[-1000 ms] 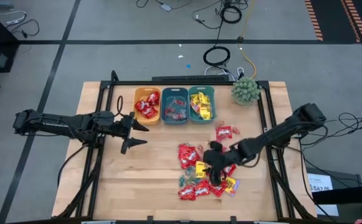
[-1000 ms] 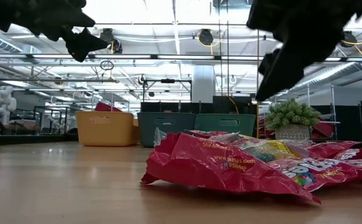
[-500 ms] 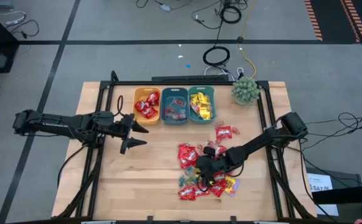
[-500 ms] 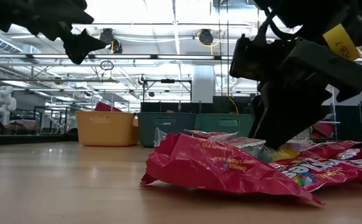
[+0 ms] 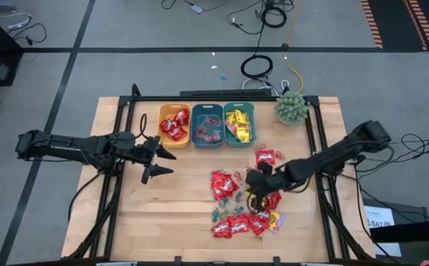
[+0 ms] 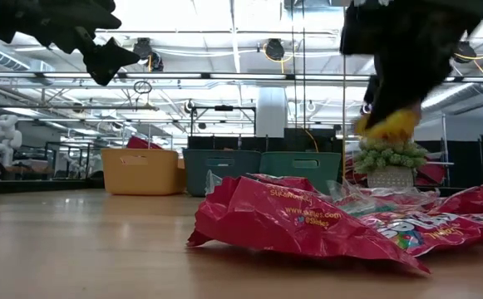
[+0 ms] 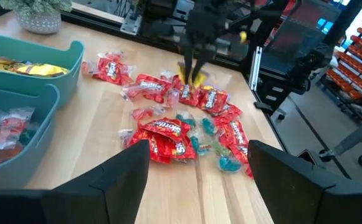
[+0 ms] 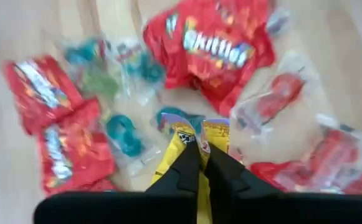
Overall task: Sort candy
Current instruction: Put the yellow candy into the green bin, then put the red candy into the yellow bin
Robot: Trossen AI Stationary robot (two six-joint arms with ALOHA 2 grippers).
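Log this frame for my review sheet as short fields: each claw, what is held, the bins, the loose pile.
right claw: shut on a yellow packet, lifted above the pile
left claw: open, empty, waiting over bare table left of the pile
orange bin: red packets
middle teal bin: clear-wrapped pieces
right teal bin: yellow packets
loose pile: mostly red packets, some blue and clear pieces, unsorted
plant: back right corner of the table

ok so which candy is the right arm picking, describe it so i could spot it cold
Find the pile of loose candy on the wooden table, in front of the three bins. The right gripper hangs just above it, shut on a yellow packet. It is the only piece lifted clear of the table; the red packets around it lie flat.
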